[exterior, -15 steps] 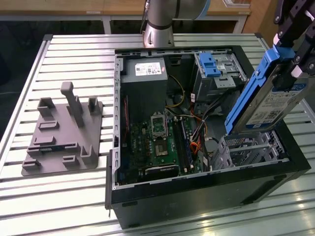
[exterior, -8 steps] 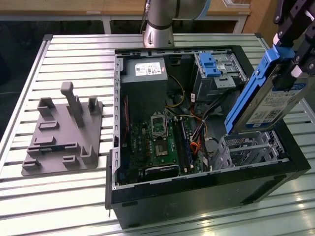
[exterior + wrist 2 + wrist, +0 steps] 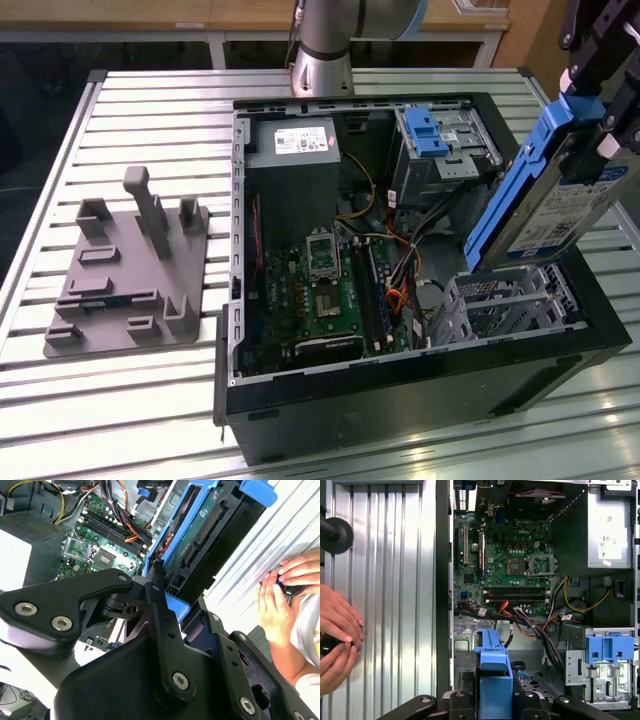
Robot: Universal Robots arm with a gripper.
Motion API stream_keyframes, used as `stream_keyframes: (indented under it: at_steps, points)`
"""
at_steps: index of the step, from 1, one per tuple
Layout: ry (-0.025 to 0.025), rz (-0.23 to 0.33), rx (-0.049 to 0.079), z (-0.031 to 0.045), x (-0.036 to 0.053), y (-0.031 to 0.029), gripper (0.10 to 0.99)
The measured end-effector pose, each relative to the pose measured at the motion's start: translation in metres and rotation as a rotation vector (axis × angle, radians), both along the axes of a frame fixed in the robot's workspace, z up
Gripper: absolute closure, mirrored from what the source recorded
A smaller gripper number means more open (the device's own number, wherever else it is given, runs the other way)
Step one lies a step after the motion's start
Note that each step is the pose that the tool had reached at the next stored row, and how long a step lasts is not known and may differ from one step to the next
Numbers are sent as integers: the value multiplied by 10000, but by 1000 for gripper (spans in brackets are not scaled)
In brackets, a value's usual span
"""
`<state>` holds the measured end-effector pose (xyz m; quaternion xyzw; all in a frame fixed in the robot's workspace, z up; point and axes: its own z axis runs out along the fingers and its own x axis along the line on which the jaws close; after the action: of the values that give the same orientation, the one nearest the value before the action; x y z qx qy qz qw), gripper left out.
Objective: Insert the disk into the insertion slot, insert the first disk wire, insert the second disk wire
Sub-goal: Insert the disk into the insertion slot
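Slatted metal bench [image 3: 130, 110], open computer case [image 3: 400, 420] on top. Fingers [image 3: 161, 615] clamped on disk [image 3: 555, 215]. Disk tilted, hanging above case's near corner on exterior view's right, not yet inside. Insertion slot [image 3: 500, 305] within case at same corner, no disk inside. Step in hand, likely: disk insertion. Calls for squaring tilted disk to slot mouth.

Slatted metal table [image 3: 140, 110], glare on near slats; wooden surface [image 3: 120, 12] behind; dark floor [image 3: 30, 100] at exterior view's left.
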<state>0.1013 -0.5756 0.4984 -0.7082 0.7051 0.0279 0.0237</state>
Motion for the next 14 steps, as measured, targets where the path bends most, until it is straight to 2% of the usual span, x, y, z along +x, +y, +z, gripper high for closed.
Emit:
stream_keyframes:
  at_steps: [10, 14]
  points:
    - [-3, 5, 2, -2, 0, -1, 722]
    - [-3, 23, 4, -9, 60, 3, 722]
